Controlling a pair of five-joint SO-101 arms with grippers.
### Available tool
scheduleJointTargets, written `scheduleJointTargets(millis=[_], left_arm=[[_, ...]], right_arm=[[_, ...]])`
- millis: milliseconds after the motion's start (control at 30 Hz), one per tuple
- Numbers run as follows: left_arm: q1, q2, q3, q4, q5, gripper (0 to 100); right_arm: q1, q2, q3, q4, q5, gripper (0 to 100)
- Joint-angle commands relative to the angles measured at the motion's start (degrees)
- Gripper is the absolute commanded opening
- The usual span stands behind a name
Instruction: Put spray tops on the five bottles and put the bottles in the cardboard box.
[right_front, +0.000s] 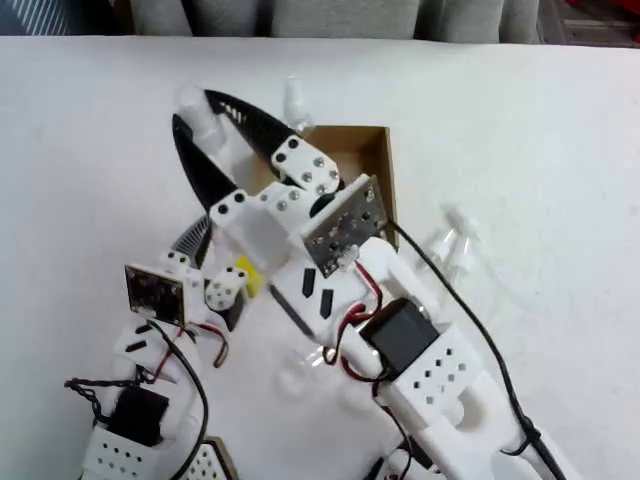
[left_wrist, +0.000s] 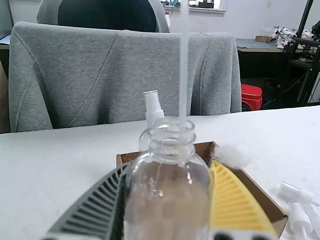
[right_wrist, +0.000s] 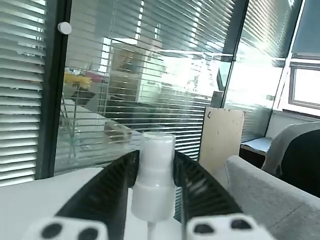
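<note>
My left gripper (left_wrist: 170, 172) is shut on a clear bottle (left_wrist: 165, 205) with an open neck, held between its grey and yellow fingers. A thin dip tube (left_wrist: 183, 75) hangs straight down into that neck. My right gripper (right_wrist: 155, 162) has its black fingers shut on a white spray top (right_wrist: 154, 185); in the high view this right gripper (right_front: 190, 108) is raised over the table left of the cardboard box (right_front: 385, 160). A capped bottle (left_wrist: 152, 112) stands at the box's (left_wrist: 250, 187) far end.
Loose spray tops (right_front: 455, 245) lie on the white table right of the box, also seen as spray tops (left_wrist: 295, 195) from the left wrist. A grey chair back (left_wrist: 125, 75) stands beyond the table's far edge. The right arm's body covers the table's middle.
</note>
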Motion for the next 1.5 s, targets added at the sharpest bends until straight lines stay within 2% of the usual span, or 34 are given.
scheduleJointTargets(millis=[0,367,600,767,1033,1233,1467], left_arm=[[0.31,-1.1,-0.7,-0.09,-0.35,2],[0.31,-1.1,-0.79,-0.18,-0.35,2],[0.31,-1.1,-0.7,-0.44,-0.53,2],[0.31,-1.1,-0.7,-0.53,-4.84,2],[0.31,-1.1,-0.79,-0.62,-4.84,2],[0.4,-1.1,-0.79,-0.62,-4.84,2],[0.31,-1.1,-0.79,-0.62,-4.84,2]], right_arm=[[-0.22,-0.13,-0.44,0.31,0.62,1.7],[-0.31,-0.13,-0.44,4.62,0.35,1.7],[1.1,-2.86,7.74,5.32,0.35,1.7],[1.1,-5.14,10.02,5.32,0.26,1.7],[1.19,-7.25,14.33,5.41,0.26,1.7],[1.36,-7.25,14.42,5.41,-10.99,1.7],[1.36,-7.25,15.74,5.41,-11.69,1.7]])
